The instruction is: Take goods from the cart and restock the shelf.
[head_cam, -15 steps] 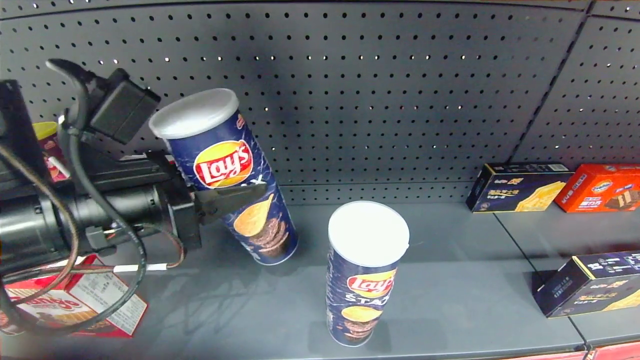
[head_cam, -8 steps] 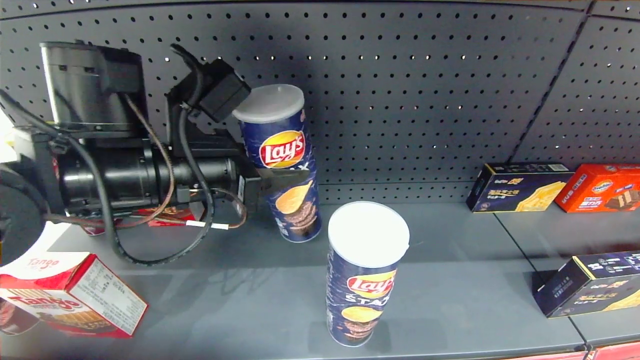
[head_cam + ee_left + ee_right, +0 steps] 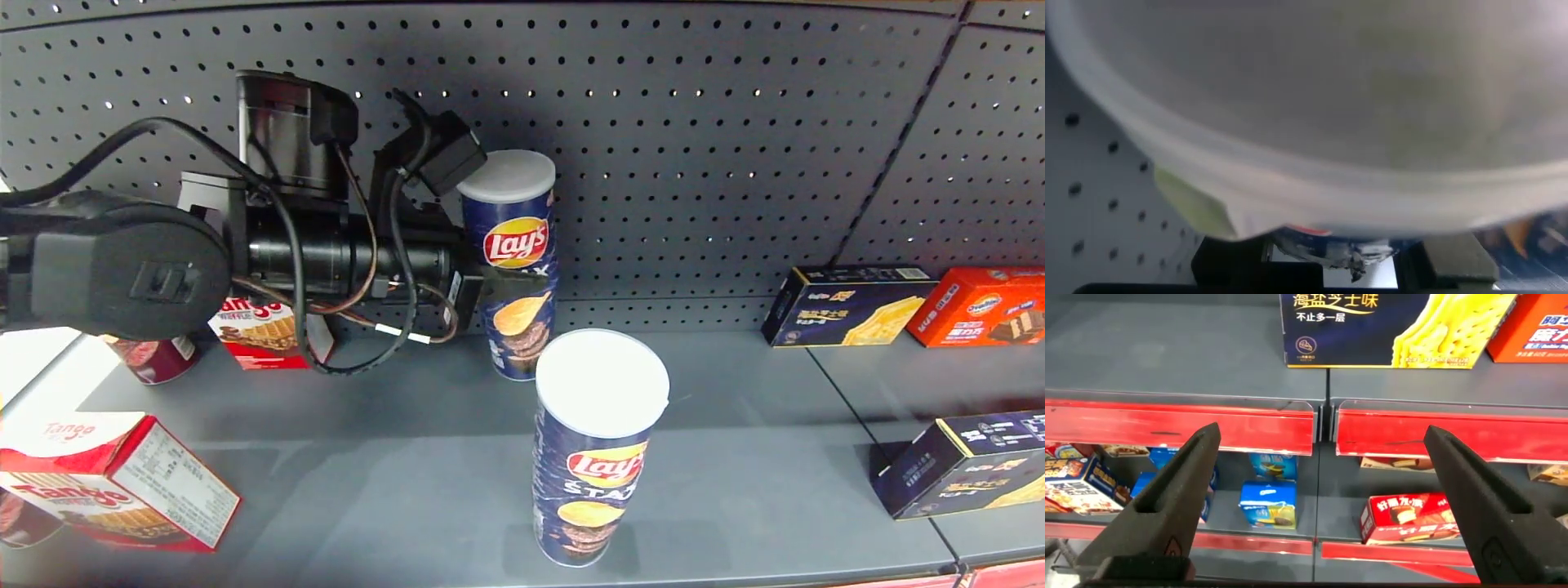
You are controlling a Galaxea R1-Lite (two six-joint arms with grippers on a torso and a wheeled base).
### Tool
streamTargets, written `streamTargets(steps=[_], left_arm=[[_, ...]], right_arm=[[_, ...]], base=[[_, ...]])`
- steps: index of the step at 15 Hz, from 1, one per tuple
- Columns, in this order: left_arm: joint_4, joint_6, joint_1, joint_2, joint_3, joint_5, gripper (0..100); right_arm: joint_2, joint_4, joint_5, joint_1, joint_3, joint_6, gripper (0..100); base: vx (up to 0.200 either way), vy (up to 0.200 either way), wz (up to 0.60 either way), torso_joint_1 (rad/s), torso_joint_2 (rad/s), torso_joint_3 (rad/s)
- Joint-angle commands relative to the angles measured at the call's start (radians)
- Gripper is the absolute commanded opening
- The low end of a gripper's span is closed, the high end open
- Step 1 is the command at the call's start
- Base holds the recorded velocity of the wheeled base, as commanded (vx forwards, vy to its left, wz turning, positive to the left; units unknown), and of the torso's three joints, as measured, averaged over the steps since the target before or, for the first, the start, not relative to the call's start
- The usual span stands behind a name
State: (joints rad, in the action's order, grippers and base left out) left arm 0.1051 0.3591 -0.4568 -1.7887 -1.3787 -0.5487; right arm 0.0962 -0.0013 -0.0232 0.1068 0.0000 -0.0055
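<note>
One second of travel: chip can (image 3: 513,245) reaches the back of the shelf (image 3: 735,457)

Over that second the left gripper (image 3: 513,282) swings the can from a tilted pose near the front to upright at the back, so placement looks nearly complete. Its fingers (image 3: 522,276) clamp the can's middle. Just beyond the fingers stands the pegboard (image 3: 694,163). On their near side the second can (image 3: 600,457) stands close but apart, and open shelf lies to their right. The right gripper (image 3: 1323,498) gapes wide, empty.

shelf (image 3: 735,457): matt grey painted metal | pegboard (image 3: 694,122): matt perforated metal | held can (image 3: 514,245), front can (image 3: 589,482): glossy printed wrap, smooth whitish plastic lids | red box (image 3: 122,498): glossy card | rail (image 3: 1208,425): glossy red plastic
</note>
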Motion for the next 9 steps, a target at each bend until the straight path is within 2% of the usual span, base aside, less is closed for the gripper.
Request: streamTargets(steps=[1,9], left_arm=[[-0.001,0.0,0.0,-0.069,-0.04,-0.004,0],[-0.002,0.001,0.0,-0.17,-0.132,-0.005,0]], right_arm=[[0.004,0.0,0.0,0.001,0.0,-0.001,100],[0.005,0.0,0.0,0.001,0.0,-0.001,100]], base=[[0.0,0.0,0.0,0.0,0.0,0.0],[0.0,0.0,0.0,0.0,0.0,0.0]])
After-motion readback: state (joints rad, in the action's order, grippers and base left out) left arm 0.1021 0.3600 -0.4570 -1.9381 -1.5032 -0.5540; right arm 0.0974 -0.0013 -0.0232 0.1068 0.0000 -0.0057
